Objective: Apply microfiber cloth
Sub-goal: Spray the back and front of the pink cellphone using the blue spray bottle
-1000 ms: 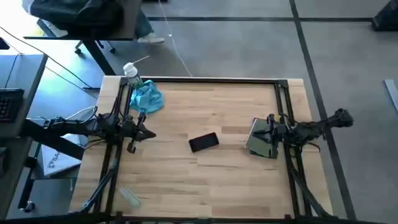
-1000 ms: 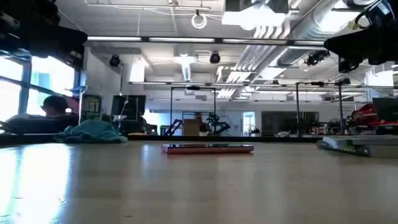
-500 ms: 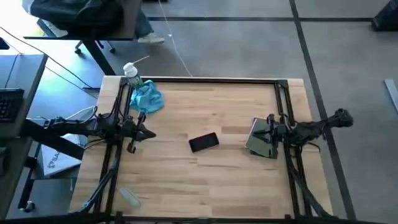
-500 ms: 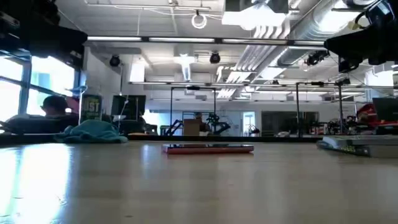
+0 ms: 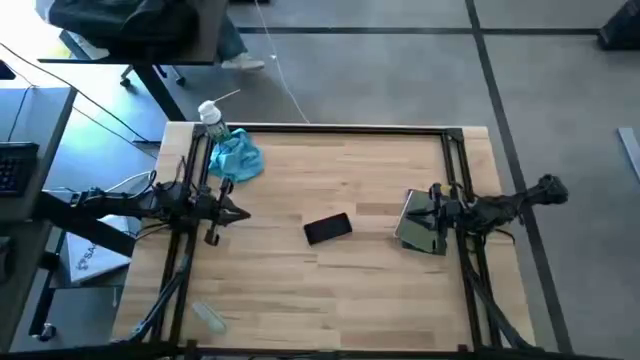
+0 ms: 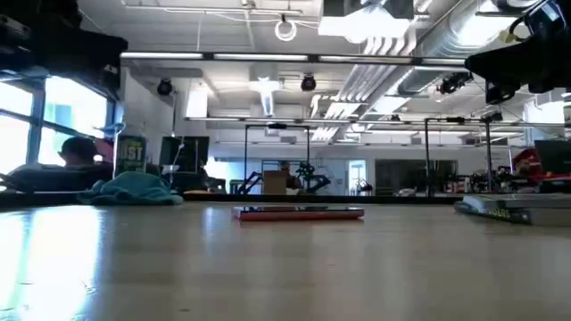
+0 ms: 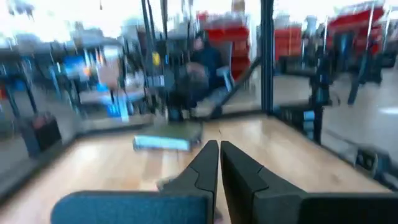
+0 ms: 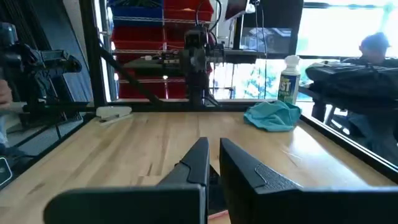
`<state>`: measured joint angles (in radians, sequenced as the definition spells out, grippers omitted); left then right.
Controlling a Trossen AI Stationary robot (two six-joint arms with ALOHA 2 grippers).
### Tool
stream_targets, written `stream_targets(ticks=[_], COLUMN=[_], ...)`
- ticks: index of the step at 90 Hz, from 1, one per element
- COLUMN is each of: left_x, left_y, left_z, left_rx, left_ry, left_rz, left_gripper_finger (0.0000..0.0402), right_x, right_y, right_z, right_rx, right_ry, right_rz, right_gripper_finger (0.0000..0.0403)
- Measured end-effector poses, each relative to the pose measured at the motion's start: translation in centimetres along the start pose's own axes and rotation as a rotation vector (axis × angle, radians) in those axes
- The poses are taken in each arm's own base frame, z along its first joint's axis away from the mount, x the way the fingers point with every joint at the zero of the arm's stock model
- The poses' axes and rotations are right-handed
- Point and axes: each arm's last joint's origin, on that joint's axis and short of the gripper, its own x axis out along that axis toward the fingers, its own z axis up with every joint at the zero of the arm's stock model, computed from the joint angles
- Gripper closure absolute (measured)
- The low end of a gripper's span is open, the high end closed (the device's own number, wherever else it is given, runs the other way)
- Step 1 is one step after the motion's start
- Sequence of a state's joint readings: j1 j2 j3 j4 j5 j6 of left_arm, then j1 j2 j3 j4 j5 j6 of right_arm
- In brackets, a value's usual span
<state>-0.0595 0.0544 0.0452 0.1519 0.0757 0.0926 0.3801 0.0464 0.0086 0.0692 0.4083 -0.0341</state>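
the crumpled teal microfiber cloth looks soft and light, so pinch a raised fold; left pincer is pressed together and right pincer is slightly open.

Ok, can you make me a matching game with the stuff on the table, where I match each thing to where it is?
Things:
1. microfiber cloth
2. phone
3. grey-green pad
4. spray bottle

Places:
A. flat in the middle of the table
B. under the right gripper, at the table's right side
C. standing at the far left corner
D. bunched up just beside the bottle, near the left arm

Pairs: 1-D, 2-A, 3-B, 4-C
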Motion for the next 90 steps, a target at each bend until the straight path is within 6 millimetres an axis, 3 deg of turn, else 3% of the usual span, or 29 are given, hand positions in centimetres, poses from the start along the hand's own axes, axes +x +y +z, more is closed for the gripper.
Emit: stream_targets(ticks=[29, 43, 60, 72, 90], left_x=[-0.3, -0.4, 0.5, 1.7, 4.2], left_y=[0.3, 0.9, 0.8, 1.1, 1.7], left_z=[2.6, 2.3, 1.7, 1.3, -0.3], left_rx=[-0.07, -0.193, -0.212, -0.241, -0.211], left_ry=[-0.266, -0.252, -0.183, -0.162, -0.025], left_rz=[0.032, 0.236, 0.204, 0.282, 0.423], left_gripper_finger=[0.0402, 0.0402, 0.0402, 0.04, 0.0356], right_x=[0.0, 0.0, 0.0, -0.1, -0.5], right_y=[0.0, 0.0, 0.0, -0.1, -0.3], right_z=[0.0, 0.0, 0.6, 1.7, 3.1], right_rx=[0.0, -0.014, -0.135, -0.111, -0.042], right_ry=[0.0, -0.001, -0.054, -0.167, -0.307], right_rz=[0.0, 0.0, -0.006, -0.021, -0.047], right_gripper_finger=[0.0396, 0.0396, 0.0396, 0.0396, 0.0396])
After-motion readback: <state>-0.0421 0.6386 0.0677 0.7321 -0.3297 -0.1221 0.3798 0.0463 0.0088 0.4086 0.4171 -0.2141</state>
